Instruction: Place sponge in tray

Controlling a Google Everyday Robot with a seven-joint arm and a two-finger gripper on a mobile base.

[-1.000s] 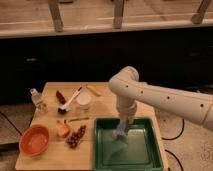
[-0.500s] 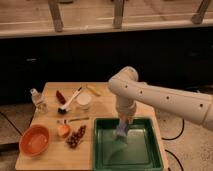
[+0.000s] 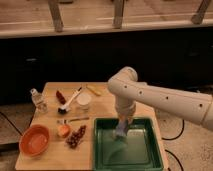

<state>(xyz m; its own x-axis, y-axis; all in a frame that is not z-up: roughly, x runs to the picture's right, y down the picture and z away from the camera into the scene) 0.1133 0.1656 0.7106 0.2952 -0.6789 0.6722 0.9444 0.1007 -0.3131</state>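
Wooden table | gripper over tray, at sponge, grip unclear | orange bowl left

Table: carried the tray on its right half and the smaller things on its left half.
Tray: sat at the near right of the table.
Gripper: hung over the far middle of the tray, on the arm that reached in from the right.
Sponge: was just under the gripper, inside the tray's rim.
Bowl: sat at the near left corner, well apart from the tray.
Bottle: stood at the far left edge.
Brush: lay between the bottle and the cup.
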